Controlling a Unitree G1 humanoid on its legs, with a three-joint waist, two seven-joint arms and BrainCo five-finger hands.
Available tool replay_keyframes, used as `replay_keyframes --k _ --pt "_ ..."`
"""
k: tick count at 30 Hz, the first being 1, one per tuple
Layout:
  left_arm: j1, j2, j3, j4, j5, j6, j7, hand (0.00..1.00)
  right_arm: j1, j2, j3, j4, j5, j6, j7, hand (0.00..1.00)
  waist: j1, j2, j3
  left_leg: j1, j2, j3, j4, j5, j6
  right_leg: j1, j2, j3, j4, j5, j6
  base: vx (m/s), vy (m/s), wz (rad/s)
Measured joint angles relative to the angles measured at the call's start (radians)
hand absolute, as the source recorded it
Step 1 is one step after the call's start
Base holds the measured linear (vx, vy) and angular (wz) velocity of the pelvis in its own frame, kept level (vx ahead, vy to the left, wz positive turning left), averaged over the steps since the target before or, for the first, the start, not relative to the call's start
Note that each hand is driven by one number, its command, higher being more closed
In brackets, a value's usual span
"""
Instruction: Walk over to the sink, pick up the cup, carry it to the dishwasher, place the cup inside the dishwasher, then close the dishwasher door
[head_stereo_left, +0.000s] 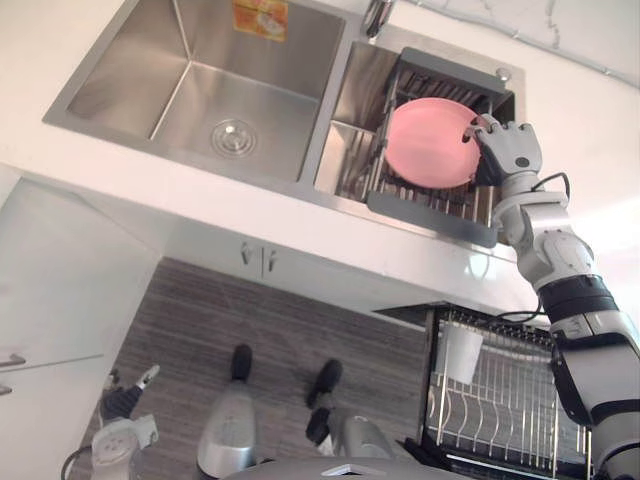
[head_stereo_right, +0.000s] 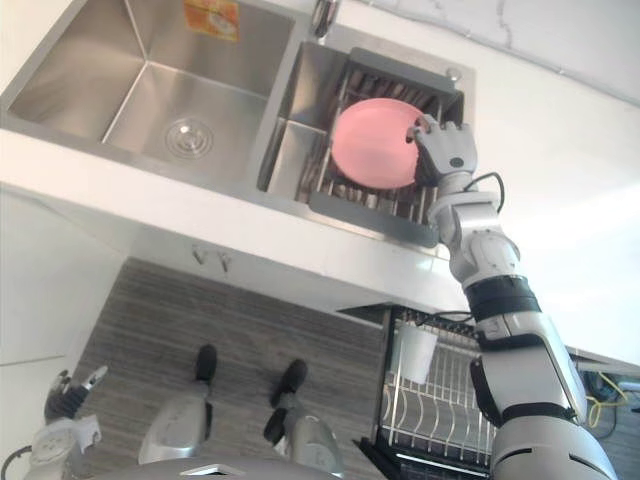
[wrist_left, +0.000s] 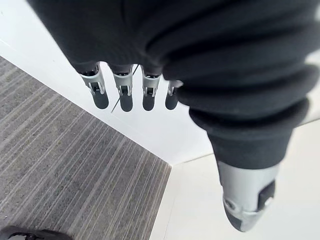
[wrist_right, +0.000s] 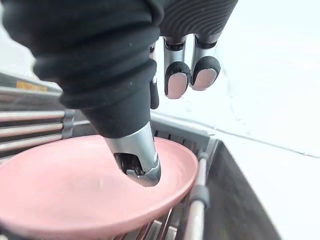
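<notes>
The pink dish (head_stereo_left: 425, 140), shallow and hardly a cup by the look of it, lay tilted in the grey drain rack (head_stereo_left: 430, 212) over the smaller basin of the sink (head_stereo_left: 130, 90). It was likely light, stiff plastic, smooth and maybe wet, so the rim nearest the arm looked the spot to pinch. And the right hand (head_stereo_left: 510, 150) was there, thumb (wrist_right: 140, 167) over the inner face and fingers (wrist_right: 177, 80) apart past the rim, not clamped yet, while the left hand (head_stereo_left: 125, 402) hung low, fingers straight.

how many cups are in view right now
1: a white cup in the dishwasher rack, at its left edge. The pink thing in the sink rack is a shallow dish, not a cup. More may be hidden in the dishwasher.
</notes>
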Motion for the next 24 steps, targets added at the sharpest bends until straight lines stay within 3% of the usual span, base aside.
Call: replay_keyframes --k 5,10,11,12,15,18,24 --pt "0.040 -0.021 -0.006 0.033 0.021 -0.017 0.007 0.00 0.082 0.002 -0.035 -0.026 0.046 -0.014 -0.034 1.00 -0.018 -0.005 -0.090 0.031 0.000 0.012 -0.020 -0.001 -0.001 0.018 0.001 0.012 0.000 -0.006 0.006 0.03 0.019 -0.07" --pt "0.065 -0.026 -0.006 0.051 0.038 -0.022 0.017 0.00 0.125 0.010 -0.048 -0.046 0.075 -0.042 -0.033 1.00 -0.035 -0.006 -0.113 0.062 0.000 0.016 -0.027 -0.002 -0.003 0.052 0.000 0.013 0.000 -0.010 0.009 -0.01 0.018 -0.03" --pt "0.071 -0.029 -0.006 0.060 0.039 -0.024 0.017 0.00 0.138 0.017 -0.065 -0.056 0.107 -0.056 -0.015 0.00 -0.039 -0.006 -0.128 0.062 0.000 0.017 -0.027 -0.004 -0.005 0.052 0.000 0.013 0.000 -0.014 0.009 0.00 0.000 0.00" --pt "0.073 -0.029 -0.006 0.067 0.039 -0.026 0.017 0.00 0.138 0.019 -0.065 -0.056 0.128 -0.065 0.004 0.00 -0.043 -0.005 -0.133 0.062 0.000 0.017 -0.027 -0.004 -0.006 0.052 0.000 0.013 0.000 -0.014 0.009 0.00 0.000 0.00" --pt "0.085 -0.030 -0.006 0.083 0.053 -0.028 0.017 0.00 0.152 0.020 -0.066 -0.054 0.248 -0.110 0.173 0.00 -0.053 -0.004 -0.149 0.072 0.000 0.016 -0.027 -0.005 -0.007 0.063 0.000 0.011 0.000 -0.014 0.009 0.00 0.000 0.00" --pt "0.087 -0.030 -0.006 0.083 0.058 -0.028 0.017 0.00 0.172 0.020 -0.063 -0.053 0.304 -0.146 0.278 0.00 -0.057 -0.001 -0.151 0.088 -0.001 0.010 -0.028 -0.005 -0.007 0.083 0.000 0.004 0.000 -0.015 0.009 0.00 0.011 0.04" --pt "0.098 -0.030 -0.003 0.083 0.078 -0.029 0.017 0.00 0.173 0.020 -0.061 -0.053 0.301 -0.200 0.338 0.00 -0.070 -0.002 -0.157 0.090 -0.001 0.001 -0.028 -0.003 -0.007 0.091 -0.002 -0.008 -0.001 -0.015 0.009 0.01 0.015 0.06"
